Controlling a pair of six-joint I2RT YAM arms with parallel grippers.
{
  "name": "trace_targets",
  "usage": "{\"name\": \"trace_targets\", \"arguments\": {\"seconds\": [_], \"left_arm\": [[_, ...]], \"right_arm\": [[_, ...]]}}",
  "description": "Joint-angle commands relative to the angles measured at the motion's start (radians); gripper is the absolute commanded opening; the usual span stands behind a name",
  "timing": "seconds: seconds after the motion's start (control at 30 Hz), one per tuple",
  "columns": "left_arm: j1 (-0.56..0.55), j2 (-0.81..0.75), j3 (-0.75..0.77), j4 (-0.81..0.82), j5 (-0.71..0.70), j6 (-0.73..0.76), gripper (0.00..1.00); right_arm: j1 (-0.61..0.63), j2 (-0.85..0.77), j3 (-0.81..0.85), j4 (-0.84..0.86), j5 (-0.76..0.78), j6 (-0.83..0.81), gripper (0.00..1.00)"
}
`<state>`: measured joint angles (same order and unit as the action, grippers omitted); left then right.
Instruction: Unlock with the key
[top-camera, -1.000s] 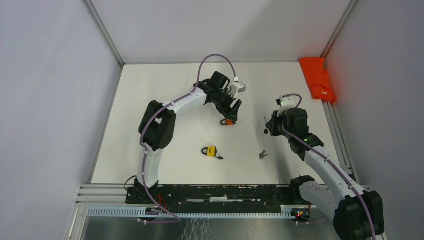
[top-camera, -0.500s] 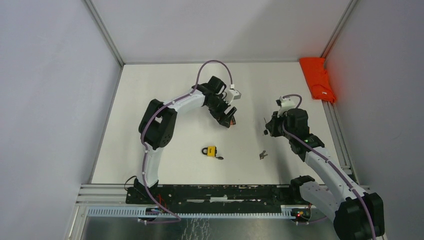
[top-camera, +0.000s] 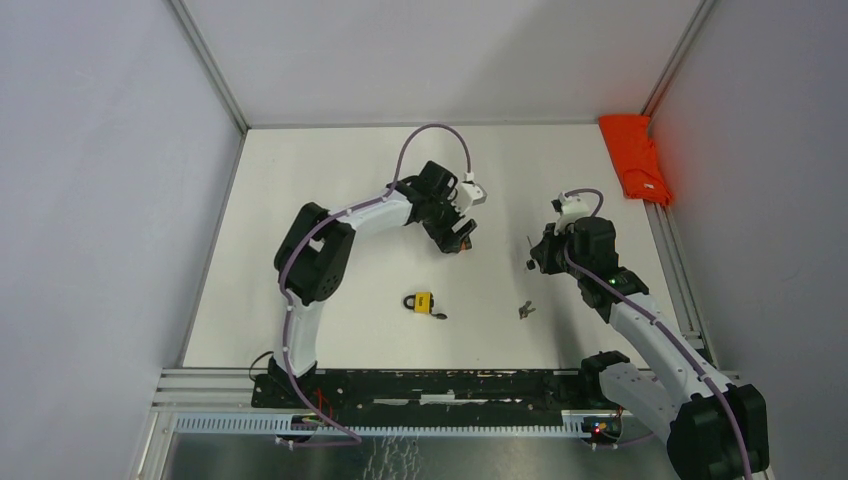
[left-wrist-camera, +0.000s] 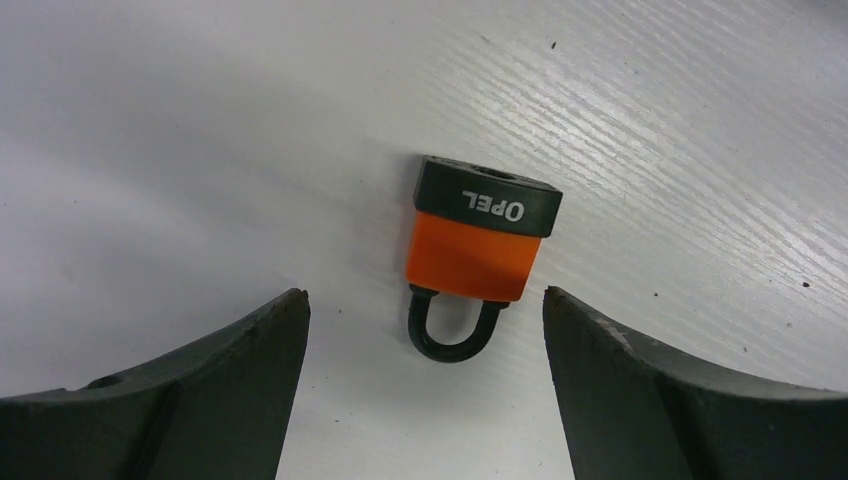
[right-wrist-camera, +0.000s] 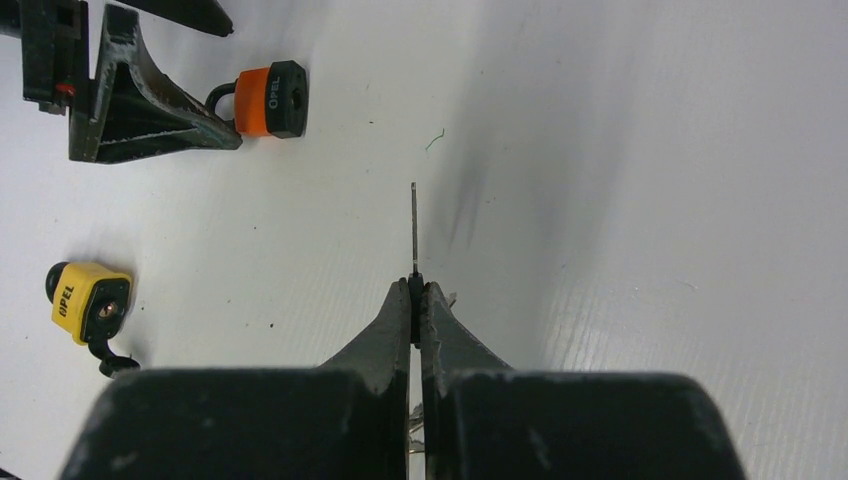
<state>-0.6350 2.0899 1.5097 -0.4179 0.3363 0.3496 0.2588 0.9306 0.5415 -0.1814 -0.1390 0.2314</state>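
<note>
An orange padlock (left-wrist-camera: 478, 250) with a black end marked OPEL lies flat on the white table, its black shackle (left-wrist-camera: 456, 335) pointing toward my left gripper (left-wrist-camera: 424, 292). That gripper is open, one finger on each side of the shackle, touching nothing. In the top view it (top-camera: 462, 236) hangs right over the padlock (top-camera: 462, 245). My right gripper (right-wrist-camera: 415, 285) is shut on a key, whose thin blade (right-wrist-camera: 413, 225) sticks out forward. It hovers to the right of the padlock (right-wrist-camera: 265, 100), well apart from it.
A yellow padlock (top-camera: 422, 301) lies nearer the arm bases, with a small dark piece (top-camera: 440, 316) beside it. A loose bunch of keys (top-camera: 524, 309) lies to its right. A red object (top-camera: 635, 160) sits at the table's far right edge.
My left gripper has shifted slightly left and turned over the orange padlock, now covering most of it in the top view. The right arm has held still with the key.
</note>
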Motion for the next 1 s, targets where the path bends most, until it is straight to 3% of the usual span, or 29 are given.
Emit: {"name": "trace_targets", "arguments": {"seconds": [0.0, 0.63, 0.83, 0.97], "left_arm": [[-0.047, -0.005, 0.045, 0.004, -0.071, 0.084, 0.91], [-0.081, 0.051, 0.013, -0.017, -0.025, 0.079, 0.86], [-0.081, 0.089, 0.05, -0.051, -0.005, 0.074, 0.72], [-0.081, 0.101, 0.057, -0.063, -0.02, 0.067, 0.51]], "right_arm": [[-0.005, -0.006, 0.011, 0.021, -0.002, 0.005, 0.0], [-0.005, -0.012, 0.004, 0.019, 0.003, 0.006, 0.0], [-0.006, -0.021, 0.002, 0.017, 0.011, 0.008, 0.0], [-0.007, -0.017, -0.005, 0.022, 0.009, 0.011, 0.0]]}}
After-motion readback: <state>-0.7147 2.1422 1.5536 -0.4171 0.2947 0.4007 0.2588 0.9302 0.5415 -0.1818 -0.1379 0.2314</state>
